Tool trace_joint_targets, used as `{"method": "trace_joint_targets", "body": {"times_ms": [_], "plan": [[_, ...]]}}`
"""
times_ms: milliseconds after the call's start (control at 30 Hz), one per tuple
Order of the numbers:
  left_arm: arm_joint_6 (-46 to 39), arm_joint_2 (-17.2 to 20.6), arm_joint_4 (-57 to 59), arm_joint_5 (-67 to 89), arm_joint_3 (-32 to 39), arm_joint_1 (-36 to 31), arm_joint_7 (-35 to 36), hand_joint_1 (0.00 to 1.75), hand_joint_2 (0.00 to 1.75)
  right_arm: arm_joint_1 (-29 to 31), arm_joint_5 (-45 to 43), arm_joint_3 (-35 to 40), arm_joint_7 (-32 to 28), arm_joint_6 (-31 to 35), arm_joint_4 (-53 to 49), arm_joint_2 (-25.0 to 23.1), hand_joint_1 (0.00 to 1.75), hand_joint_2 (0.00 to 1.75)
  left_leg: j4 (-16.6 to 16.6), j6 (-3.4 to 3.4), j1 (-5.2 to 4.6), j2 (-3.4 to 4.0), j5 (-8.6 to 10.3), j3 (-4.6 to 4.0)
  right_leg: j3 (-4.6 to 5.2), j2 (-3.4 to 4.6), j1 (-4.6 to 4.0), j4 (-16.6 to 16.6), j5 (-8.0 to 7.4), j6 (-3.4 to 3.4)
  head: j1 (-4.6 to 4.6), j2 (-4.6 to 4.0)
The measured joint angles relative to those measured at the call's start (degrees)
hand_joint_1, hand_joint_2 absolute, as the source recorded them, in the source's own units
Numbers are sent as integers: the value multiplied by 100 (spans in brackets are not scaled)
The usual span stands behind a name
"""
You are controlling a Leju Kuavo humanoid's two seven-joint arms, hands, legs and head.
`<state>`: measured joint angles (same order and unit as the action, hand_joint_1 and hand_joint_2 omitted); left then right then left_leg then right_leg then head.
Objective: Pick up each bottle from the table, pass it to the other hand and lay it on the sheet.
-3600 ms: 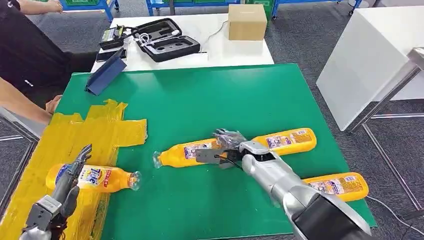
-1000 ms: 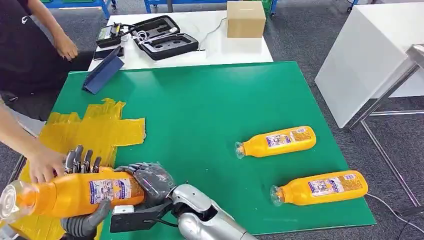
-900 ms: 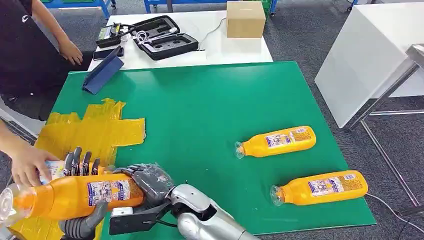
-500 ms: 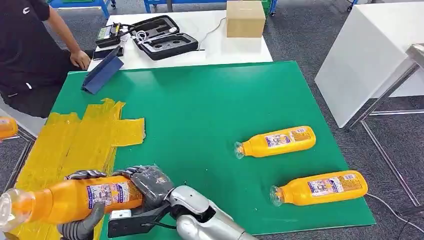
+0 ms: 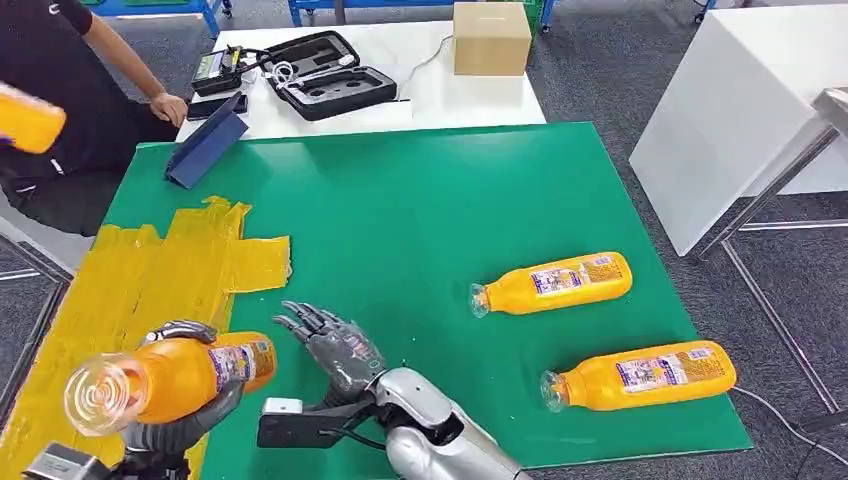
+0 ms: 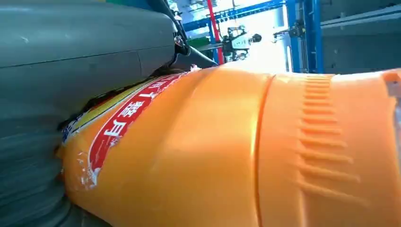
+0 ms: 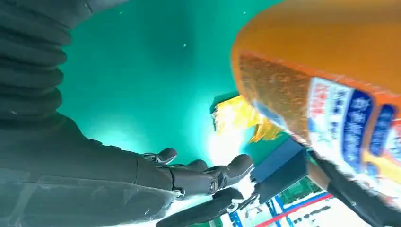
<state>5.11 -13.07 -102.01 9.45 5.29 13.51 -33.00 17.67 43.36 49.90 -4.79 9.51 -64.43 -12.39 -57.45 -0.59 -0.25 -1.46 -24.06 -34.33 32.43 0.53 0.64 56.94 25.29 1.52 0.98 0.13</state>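
My left hand (image 5: 185, 415) grips an orange bottle (image 5: 165, 378) above the table's near left corner, its clear neck pointing toward the camera. The same bottle (image 6: 227, 151) lies against the grey palm in the left wrist view. My right hand (image 5: 335, 345) is just to its right, fingers spread and off the bottle, holding nothing; its fingers (image 7: 203, 177) hang apart beside the bottle's label end (image 7: 331, 90). Two more orange bottles (image 5: 552, 282) (image 5: 640, 375) lie on the green mat at the right. The yellow sheet (image 5: 150, 275) covers the table's left side.
A person at the far left holds another orange bottle (image 5: 30, 118) up off the table. A blue holder (image 5: 210, 145) stands at the green mat's (image 5: 420, 200) back left. Behind it, a white table carries an open black case (image 5: 330, 80) and a cardboard box (image 5: 492, 38).
My right hand has let go of the bottle and opened to its right. The left hand now holds it alone, neck swung toward the camera. The person lifted another bottle away at the left.
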Motion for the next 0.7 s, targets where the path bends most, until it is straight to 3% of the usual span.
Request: {"method": "trace_joint_targets", "body": {"times_ms": [200,233,367,533,700], "plan": [[-3138,313,501,3940,243,-322,952,175,175,-40,-263,-311,-144,-81,-698,488,0,0,0,0,1,-3,0,1,-1,0,0,0,0,0,0,0],[-3494,411,759,4450,361,-399,1155,175,175,-44,-354,-408,-196,-174,-878,654,0,175,0,0,1,-3,0,1,-1,0,0,0,0,0,0,0],[-4380,798,1857,6068,825,-667,1762,175,175,-171,-538,-735,-488,-313,-1527,1343,0,175,-1,-1,0,-7,2,3,-5,-1,0,0,0,0,0,0],[-4490,1132,3146,6895,1217,-834,2037,175,175,-458,-789,-1132,-717,-607,-2340,2279,0,175,-1,-4,-3,-5,0,-3,-4,0,6,-7,0,1,2,0],[-4570,1237,3646,6991,1349,-1063,2068,175,175,-605,-826,-1310,-739,-647,-2744,2723,0,175,1,-10,-9,-6,-7,8,-21,-1,11,-13,1,2,2,0]]}}
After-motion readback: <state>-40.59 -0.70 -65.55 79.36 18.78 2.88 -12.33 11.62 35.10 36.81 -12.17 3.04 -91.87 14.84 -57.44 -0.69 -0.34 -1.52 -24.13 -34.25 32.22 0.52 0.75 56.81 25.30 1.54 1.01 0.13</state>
